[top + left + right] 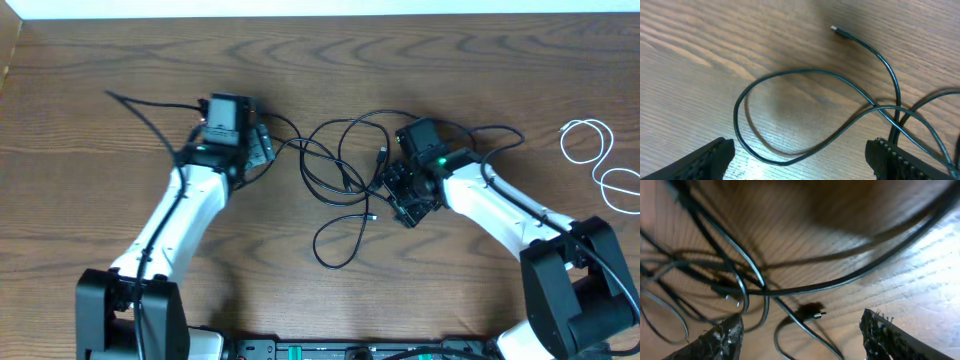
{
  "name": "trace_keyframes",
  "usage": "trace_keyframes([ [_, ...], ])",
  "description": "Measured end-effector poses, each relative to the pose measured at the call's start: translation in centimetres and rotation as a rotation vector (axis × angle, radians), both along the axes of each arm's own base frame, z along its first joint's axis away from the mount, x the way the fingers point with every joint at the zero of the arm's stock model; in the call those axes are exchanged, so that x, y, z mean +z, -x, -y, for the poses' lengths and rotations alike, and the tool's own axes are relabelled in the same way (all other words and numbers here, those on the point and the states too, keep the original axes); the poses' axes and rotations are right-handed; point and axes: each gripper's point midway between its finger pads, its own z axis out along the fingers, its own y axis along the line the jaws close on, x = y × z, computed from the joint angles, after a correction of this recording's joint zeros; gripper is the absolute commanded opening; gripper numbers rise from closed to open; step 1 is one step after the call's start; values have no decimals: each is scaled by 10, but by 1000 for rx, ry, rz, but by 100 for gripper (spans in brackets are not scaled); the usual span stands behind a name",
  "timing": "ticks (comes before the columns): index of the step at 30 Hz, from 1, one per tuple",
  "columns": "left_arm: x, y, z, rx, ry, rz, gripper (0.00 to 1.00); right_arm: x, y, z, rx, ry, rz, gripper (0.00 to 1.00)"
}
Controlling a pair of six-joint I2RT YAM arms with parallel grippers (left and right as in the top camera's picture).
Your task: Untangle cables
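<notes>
Left pincer (799, 150) open, empty, with a loop of black cable (735, 117) lying on the table below. Right pincer (801, 322) open, empty, over the crossings. Cable likely light, limp and slick, so best grabbed at the plug (812, 313) just under the right pincer.

Overhead top-down; both wrist views close above cables (810, 70)

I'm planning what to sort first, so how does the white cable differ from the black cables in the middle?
The white cable lies alone in loose loops; the black cables cross one another in a tangle. The white cable sits near the right edge of the table; the black cables sit mid-table. Both are thin cords on the wood.
</notes>
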Motion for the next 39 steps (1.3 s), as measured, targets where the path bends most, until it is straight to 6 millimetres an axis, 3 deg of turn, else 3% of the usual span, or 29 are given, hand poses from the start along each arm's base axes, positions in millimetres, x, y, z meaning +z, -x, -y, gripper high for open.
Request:
trace_keyframes([
  [1,1,0,4,-3,-9,7,50,-1,-1,1,-22,14,0,71],
  [2,2,-1,7,-15,-18,11,41,-2,-1,3,-45,28,0,71],
  [12,-9,4,53,-146,96,-24,40,-4,-5,10,-181,72,-9,55],
  [18,-38,11,71,-194,150,-115,42,-8,1,8,-207,78,-26,52],
  [21,-43,15,78,-214,187,-141,47,-15,9,9,-227,85,-52,52],
  [27,-55,46,79,-223,205,-278,52,-25,13,11,-289,67,-40,49],
  [35,-72,40,100,-271,210,-277,60,-26,2,7,-329,1,35,34],
  [37,-78,37,111,-300,211,-268,67,-26,2,7,-333,0,35,24],
  [39,-82,38,121,-320,215,-267,67,-27,4,8,-338,4,31,11],
])
